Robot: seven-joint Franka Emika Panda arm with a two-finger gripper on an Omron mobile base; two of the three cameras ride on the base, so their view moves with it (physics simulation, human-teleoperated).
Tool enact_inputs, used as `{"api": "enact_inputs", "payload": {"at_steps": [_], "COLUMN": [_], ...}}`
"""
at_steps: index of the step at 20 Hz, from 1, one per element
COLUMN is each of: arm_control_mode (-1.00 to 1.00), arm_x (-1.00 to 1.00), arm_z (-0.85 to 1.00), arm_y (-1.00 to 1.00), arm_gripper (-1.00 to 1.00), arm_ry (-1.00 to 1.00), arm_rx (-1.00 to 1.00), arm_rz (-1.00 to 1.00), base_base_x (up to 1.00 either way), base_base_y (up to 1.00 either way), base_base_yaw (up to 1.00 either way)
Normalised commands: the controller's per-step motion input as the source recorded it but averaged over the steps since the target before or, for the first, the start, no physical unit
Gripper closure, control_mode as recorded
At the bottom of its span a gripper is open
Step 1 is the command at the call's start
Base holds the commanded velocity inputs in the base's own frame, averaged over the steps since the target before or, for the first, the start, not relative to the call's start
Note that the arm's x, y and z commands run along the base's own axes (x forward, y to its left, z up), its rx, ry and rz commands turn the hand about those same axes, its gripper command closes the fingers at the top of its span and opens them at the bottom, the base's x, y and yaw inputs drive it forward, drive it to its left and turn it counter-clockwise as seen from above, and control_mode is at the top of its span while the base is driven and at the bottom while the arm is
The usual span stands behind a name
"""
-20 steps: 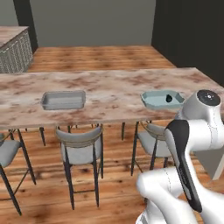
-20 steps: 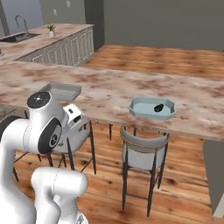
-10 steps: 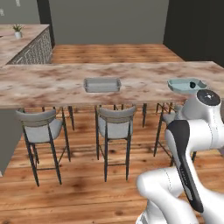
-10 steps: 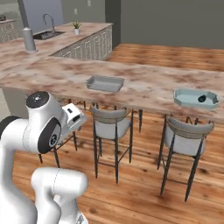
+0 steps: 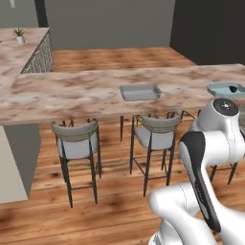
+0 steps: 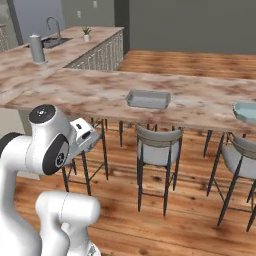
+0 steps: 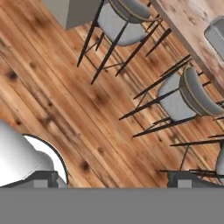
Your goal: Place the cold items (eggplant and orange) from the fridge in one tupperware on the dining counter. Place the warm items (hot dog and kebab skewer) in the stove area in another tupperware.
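Observation:
The dining counter (image 5: pixel 72 93) (image 6: pixel 100 92) runs across both base views. A shallow grey tupperware tray (image 5: pixel 139 92) (image 6: pixel 148 99) rests on its middle. Farther right stands a pale blue tupperware (image 5: pixel 221 88) (image 6: pixel 246 111) with a dark eggplant (image 5: pixel 233 88) lying in it. My gripper (image 7: pixel 116 179) is open with nothing between its fingertips (image 7: pixel 43 177), and it points down at the wood floor beside the stools, well short of the counter. The orange, the hot dog, the kebab skewer and the fridge are out of view.
Grey stools (image 5: pixel 76 141) (image 5: pixel 155 134) (image 6: pixel 156 147) (image 7: pixel 124 26) line the near side of the counter. A second counter to the left carries a small plant (image 5: pixel 19 36) (image 6: pixel 86 31), a sink and a grey jug (image 6: pixel 36 48). Wood floor (image 7: pixel 65 96) lies under the hand.
The whole picture has shifted: the base has moved, so counter, trays and stools slide rightward in both base views. The gripper stays open and empty.

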Motion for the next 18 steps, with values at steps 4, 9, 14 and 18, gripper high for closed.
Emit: {"api": "enact_inputs", "payload": {"at_steps": [4, 9, 14, 18], "arm_control_mode": [1.0, 1.0, 1.0, 1.0], "arm_x": [0.0, 0.0, 0.0, 0.0], "arm_z": [0.0, 0.0, 0.0, 0.0], "arm_y": [0.0, 0.0, 0.0, 0.0], "arm_gripper": [-1.0, -1.0, -1.0, -1.0], "arm_ry": [0.0, 0.0, 0.0, 0.0], "arm_rx": [0.0, 0.0, 0.0, 0.0], "arm_rz": [0.0, 0.0, 0.0, 0.0], "base_base_x": [0.29, 0.2, 0.0, 0.0], "base_base_y": [1.0, 1.0, 1.0, 1.0], "base_base_yaw": [-0.3, -0.3, -0.23, -0.18]}}
